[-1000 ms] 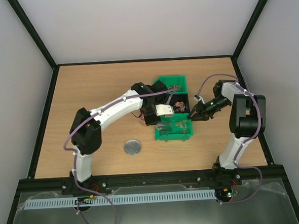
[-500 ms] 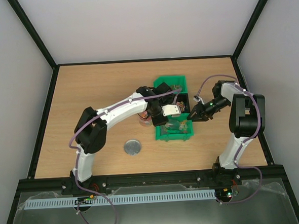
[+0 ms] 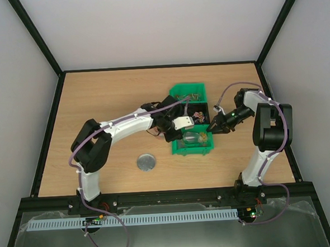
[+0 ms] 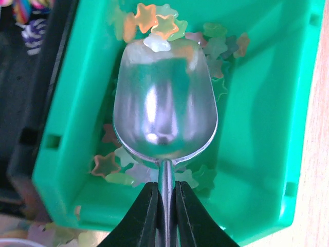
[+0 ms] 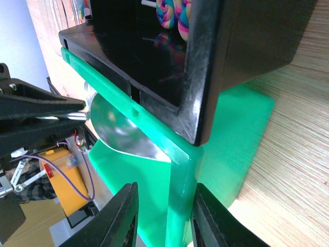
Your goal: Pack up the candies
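1. passed over the round silver lid (image 3: 146,162), nearest the arms on the table; same spot as a second ago, untouched.
2. found the scoop (image 4: 164,103) down inside the near green bin (image 4: 267,128), bowl up and looking empty. a second ago had hung higher, at that bin's left edge.
3. saw the candies (image 4: 154,20), small stars in mixed colours, on that bin's floor. lay around the bowl, and thickest just ahead of its tip toward the right.
4. found the left gripper (image 4: 165,198) clamped tight on the scoop's thin handle, reaching in from the left.
5. noted the right gripper (image 5: 167,190) where it had been. kept its jaws narrow, one each side of the same bin's right wall, seemingly pinching it steady.
6. left alone the black bin (image 5: 247,31) just beyond.
7. judged the dip made but no load taken yet. likely needed a push to the right through the stars, then a level lift.
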Controlling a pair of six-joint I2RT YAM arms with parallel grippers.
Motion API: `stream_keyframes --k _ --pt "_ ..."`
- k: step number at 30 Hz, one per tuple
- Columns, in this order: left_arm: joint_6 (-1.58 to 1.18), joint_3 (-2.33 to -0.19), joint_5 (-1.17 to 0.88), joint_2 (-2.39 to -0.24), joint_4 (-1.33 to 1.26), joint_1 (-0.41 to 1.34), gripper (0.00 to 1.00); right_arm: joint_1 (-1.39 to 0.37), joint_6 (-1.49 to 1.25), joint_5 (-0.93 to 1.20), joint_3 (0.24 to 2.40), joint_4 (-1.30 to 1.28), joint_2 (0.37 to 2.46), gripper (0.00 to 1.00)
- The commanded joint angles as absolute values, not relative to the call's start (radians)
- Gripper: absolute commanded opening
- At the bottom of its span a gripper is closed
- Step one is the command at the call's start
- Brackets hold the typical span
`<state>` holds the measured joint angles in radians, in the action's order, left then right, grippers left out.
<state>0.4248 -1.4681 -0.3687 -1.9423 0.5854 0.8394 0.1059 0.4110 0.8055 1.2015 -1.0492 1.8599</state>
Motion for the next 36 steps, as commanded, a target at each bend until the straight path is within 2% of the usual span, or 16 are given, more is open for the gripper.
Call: stream_keyframes --k 1,20,28,36 --pt "0.43 -1.426 -0.44 -1.86 0.516 0.794 0.02 0.12 0.412 0.811 1.243 -1.118 1.873 0.3" --pt "0.53 -1.189 -0.675 -1.636 0.378 0.625 0.02 0.13 0.431 0.779 1.348 -1.171 1.857 0.33" --pt "0.628 -1.236 -0.559 -1.677 0.532 0.643 0.02 0.13 0.43 0.759 1.328 -1.171 1.852 0.33" --pt "0.618 -1.365 -0.397 -1.8 0.643 0.748 0.02 0.129 0.453 0.747 1.256 -1.171 1.84 0.32"
